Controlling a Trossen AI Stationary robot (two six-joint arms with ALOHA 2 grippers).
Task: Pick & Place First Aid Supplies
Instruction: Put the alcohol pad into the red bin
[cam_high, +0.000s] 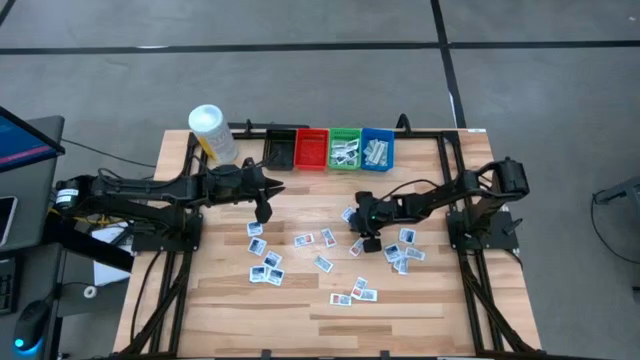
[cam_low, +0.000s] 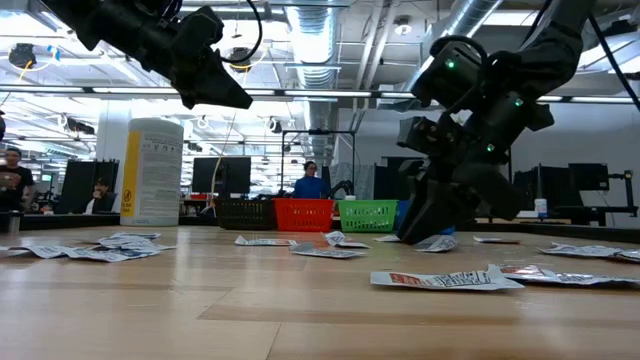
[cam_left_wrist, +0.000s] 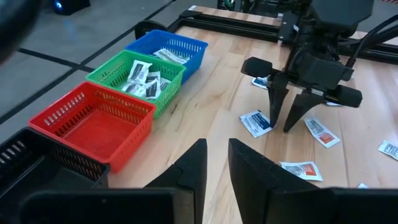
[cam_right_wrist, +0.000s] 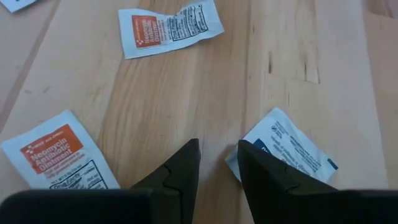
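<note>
First aid supplies lie flat and scattered over the wooden table (cam_high: 300, 300), as small white packets (cam_high: 262, 262). My right gripper (cam_right_wrist: 217, 144) stands open low over the table's middle, slanting down with nothing between its fingers. A blue-printed packet (cam_right_wrist: 289, 152) lies right beside one finger. Two orange-printed packets (cam_right_wrist: 168, 28) (cam_right_wrist: 56, 155) lie nearby. My left gripper (cam_left_wrist: 216, 144) hangs open and empty, well above the table, near the far left (cam_high: 265, 213). My right gripper has one fingertip (cam_right_wrist: 252, 155) at the near edge (cam_right_wrist: 239, 163) of the blue-printed packet, which lies flat on the table. I cannot tell whether the finger touches it.
Along the far edge stand a black bin (cam_high: 280, 148), a red bin (cam_left_wrist: 93, 121), a green bin (cam_left_wrist: 137, 78) and a blue bin (cam_left_wrist: 168, 50), the last two holding packets. A white-capped yellow bottle (cam_high: 210, 135) stands at the far left. Bare wood lies along the near edge.
</note>
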